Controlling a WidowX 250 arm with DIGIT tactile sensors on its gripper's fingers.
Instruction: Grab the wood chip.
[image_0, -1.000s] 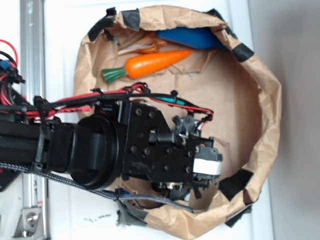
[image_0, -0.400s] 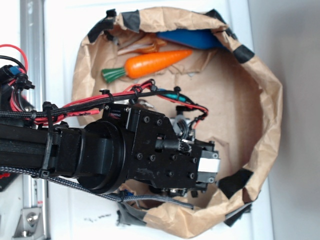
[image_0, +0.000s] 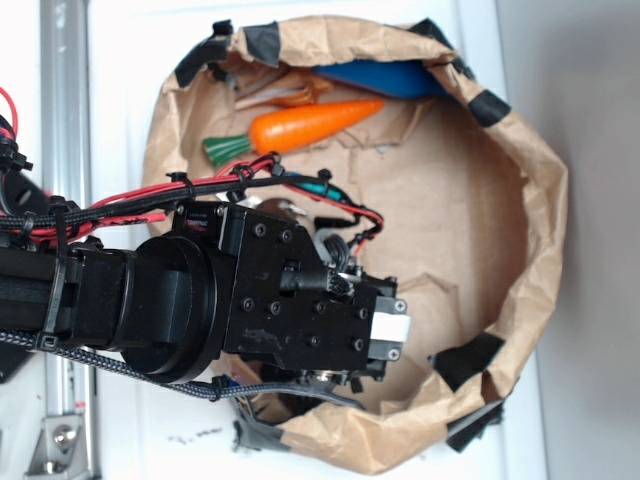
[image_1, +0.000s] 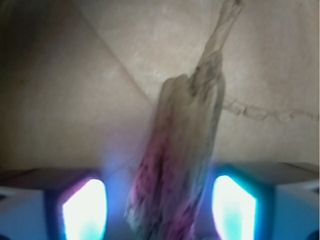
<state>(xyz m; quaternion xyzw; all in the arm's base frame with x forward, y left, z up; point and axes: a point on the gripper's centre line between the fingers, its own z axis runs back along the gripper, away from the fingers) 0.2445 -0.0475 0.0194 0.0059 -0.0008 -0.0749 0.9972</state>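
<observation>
in the wrist view the wood chip (image_1: 182, 150) runs from the lower middle of the frame up toward the top right, lying on brown paper (image_1: 75, 100) between the two glowing fingers (image_1: 82, 210) of the hand (image_1: 160, 212). the fingers stand apart on either side of it and do not look pressed against it, so the hand reads as open around the chip, not yet gripping.

the chip looks thin, dry and light, stiff rather than soft, with a rough streaky face that should not slip. its narrow jagged tip at the top looks brittle; the broad lower body between the fingers seems the safer place to pinch.

in the exterior view the arm (image_0: 200, 300) covers the chip, low in the paper-lined basket (image_0: 540, 230); a toy carrot (image_0: 300, 128) lies in the upper part. no readable writing or labels show.
</observation>
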